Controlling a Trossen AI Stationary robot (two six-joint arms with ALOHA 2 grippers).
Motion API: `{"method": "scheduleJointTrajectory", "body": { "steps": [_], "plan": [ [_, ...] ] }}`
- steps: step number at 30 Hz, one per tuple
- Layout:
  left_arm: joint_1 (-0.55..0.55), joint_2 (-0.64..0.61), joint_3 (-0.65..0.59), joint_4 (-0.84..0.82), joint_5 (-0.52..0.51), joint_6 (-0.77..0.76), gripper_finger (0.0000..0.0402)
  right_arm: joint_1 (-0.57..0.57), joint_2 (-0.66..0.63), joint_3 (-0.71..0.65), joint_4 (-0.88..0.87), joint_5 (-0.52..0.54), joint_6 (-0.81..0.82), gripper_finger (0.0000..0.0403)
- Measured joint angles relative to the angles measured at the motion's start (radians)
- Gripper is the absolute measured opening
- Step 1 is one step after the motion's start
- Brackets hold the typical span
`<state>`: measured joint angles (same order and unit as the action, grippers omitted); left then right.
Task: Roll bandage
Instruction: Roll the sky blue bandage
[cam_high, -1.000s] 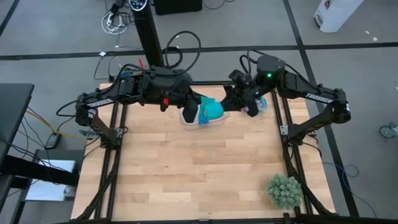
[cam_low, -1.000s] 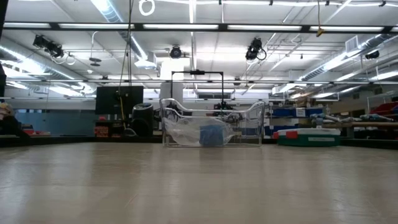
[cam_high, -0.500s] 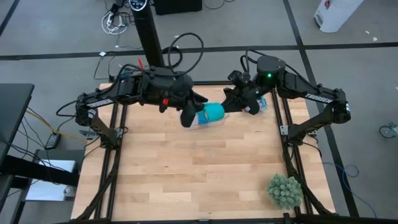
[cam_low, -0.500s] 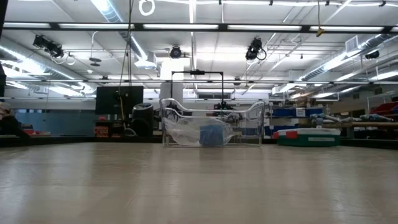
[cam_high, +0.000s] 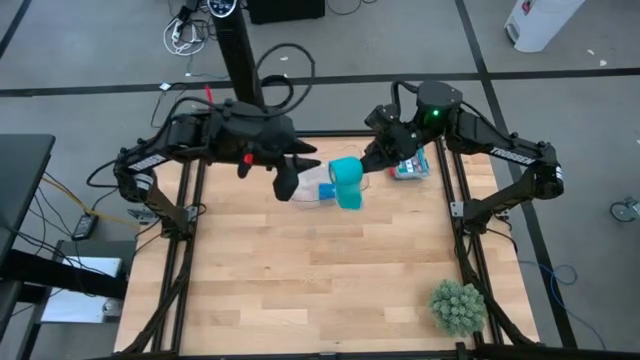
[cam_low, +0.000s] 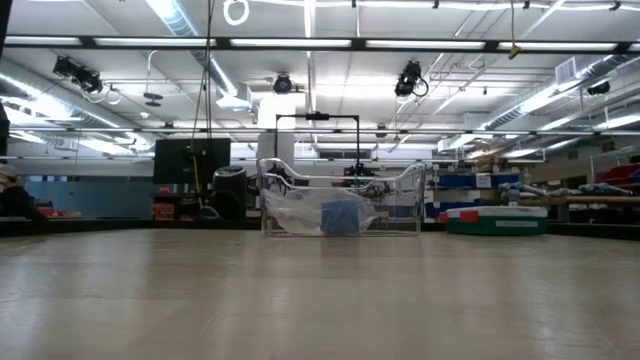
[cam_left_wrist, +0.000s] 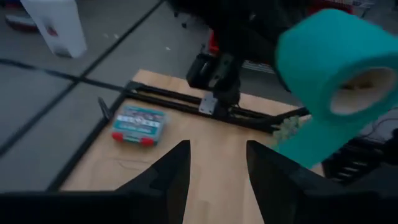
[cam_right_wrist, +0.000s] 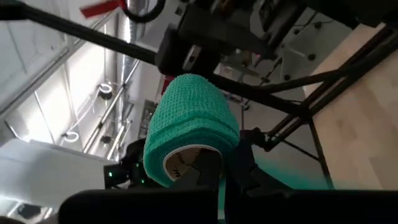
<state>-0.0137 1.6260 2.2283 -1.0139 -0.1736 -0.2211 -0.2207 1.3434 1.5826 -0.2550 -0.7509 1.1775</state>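
From table height I see bare wooden counter (cam_low: 320, 300) and, at its far edge, a clear plastic bin (cam_low: 343, 208) holding a blue item (cam_low: 340, 219).

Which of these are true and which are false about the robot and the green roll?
1. The right gripper holds the teal bandage roll. True.
2. The left gripper is squeezing the roll. False: its fingers are open with nothing between them.
3. A loose tail of bandage hangs from the roll. True.
4. The spiky green ball sits inside the clear container. False: it sits alone at a near corner of the wooden table.
5. The small flat box lies near the table edge. True.
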Motion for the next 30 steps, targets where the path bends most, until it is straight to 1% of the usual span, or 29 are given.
{"method": "scheduleJointTrajectory", "body": {
  "steps": [6, 10, 12, 16, 20, 24, 30],
  "plan": [
    [-0.059, 0.0, 0.002, 0.002, -0.128, 0.099, 0.0162, -0.001, 0.0, 0.0, -0.033, 0.065, 0.035, 0.0],
    [-0.092, 0.0, 0.002, 0.007, -0.247, 0.175, 0.0162, -0.009, 0.006, -0.017, -0.064, 0.075, 0.037, 0.0],
    [-0.105, 0.0, 0.002, 0.01, -0.285, 0.22, 0.0162, -0.017, 0.012, -0.038, -0.069, 0.077, 0.047, 0.0],
    [-0.116, 0.0, 0.002, 0.019, -0.293, 0.263, 0.0162, -0.032, 0.028, -0.065, -0.018, 0.073, 0.061, 0.0],
    [-0.118, 0.0, 0.001, 0.011, -0.294, 0.27, 0.0162, -0.048, 0.029, -0.087, 0.057, 0.071, 0.085, 0.0],
    [-0.118, 0.0, 0.001, -0.004, -0.299, 0.27, 0.0162, -0.067, 0.029, -0.09, 0.073, 0.069, 0.089, 0.0],
    [-0.118, 0.0, 0.001, 0.001, -0.318, 0.301, 0.0162, -0.057, 0.043, -0.09, 0.115, 0.061, 0.112, 0.0]
  ]
}}
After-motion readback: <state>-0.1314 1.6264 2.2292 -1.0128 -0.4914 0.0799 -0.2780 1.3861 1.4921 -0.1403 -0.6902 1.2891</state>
